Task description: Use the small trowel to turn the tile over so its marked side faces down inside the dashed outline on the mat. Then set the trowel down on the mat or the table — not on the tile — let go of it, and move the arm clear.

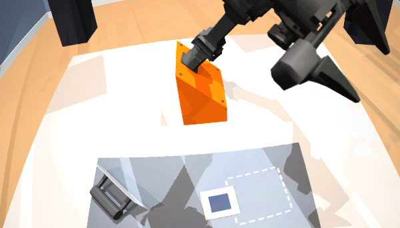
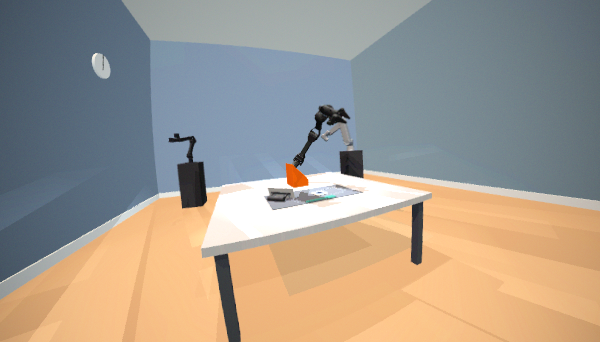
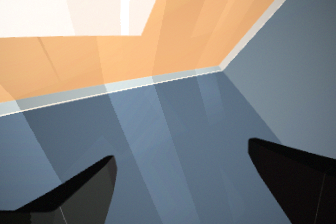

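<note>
The tile [image 1: 220, 203] lies flat on the grey mat [image 1: 150, 165] [image 2: 280, 206], white with a dark blue square facing up. It is mostly left of the dashed outline [image 1: 277, 168], its right edge at the outline's left side. A trowel with a thin flat blade and a dark bar handle [image 1: 106, 202] [image 2: 278, 197] rests at the mat's left end, its blade standing tilted on edge. My gripper [image 1: 373, 77] [image 3: 182, 154] is open and empty, high above the table and away from tile and trowel. The wrist view shows only table edge, floor and walls behind its fingers.
The orange wedge base [image 1: 203, 97] [image 2: 296, 177] of my arm stands on the white table [image 1: 133, 137] [image 2: 250, 221] behind the mat. A thin teal strip [image 2: 321, 199] shows at the mat's front side. A dark pedestal [image 1: 71, 14] [image 2: 192, 186] with another arm stands beyond the table.
</note>
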### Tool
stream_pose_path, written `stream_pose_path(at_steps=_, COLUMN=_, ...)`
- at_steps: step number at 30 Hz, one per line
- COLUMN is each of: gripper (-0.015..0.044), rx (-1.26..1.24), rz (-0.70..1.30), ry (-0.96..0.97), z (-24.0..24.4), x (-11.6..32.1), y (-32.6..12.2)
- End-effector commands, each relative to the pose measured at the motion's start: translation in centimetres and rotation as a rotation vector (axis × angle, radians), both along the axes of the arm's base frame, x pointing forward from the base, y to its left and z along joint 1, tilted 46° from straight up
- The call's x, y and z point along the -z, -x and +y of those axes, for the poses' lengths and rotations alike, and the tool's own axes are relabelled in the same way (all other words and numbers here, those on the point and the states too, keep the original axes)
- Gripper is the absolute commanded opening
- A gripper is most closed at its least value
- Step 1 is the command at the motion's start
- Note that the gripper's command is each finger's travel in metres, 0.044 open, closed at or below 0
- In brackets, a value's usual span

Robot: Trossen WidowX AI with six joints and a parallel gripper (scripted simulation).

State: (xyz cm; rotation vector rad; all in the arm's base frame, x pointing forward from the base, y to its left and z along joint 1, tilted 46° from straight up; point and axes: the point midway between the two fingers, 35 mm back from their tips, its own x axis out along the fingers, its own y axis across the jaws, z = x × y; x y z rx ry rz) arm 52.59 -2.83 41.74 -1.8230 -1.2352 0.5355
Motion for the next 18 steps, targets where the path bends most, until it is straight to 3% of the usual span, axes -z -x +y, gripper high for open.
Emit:
stream_pose_path(at_steps=1, gripper=0.0374, rx=0.001, rz=0.005, ry=-0.003, z=0.0, x=0.1, y=-0.1)
stream_pose_path(at_steps=11, gripper=0.0111, rx=0.061, rz=0.277, ry=-0.161, z=-2.5, x=3.7, y=-3.2)
stream_pose_path(at_steps=18, gripper=0.0100, rx=0.111, rz=0.479, ry=-0.282, z=-4.5, x=6.9, y=-5.3)
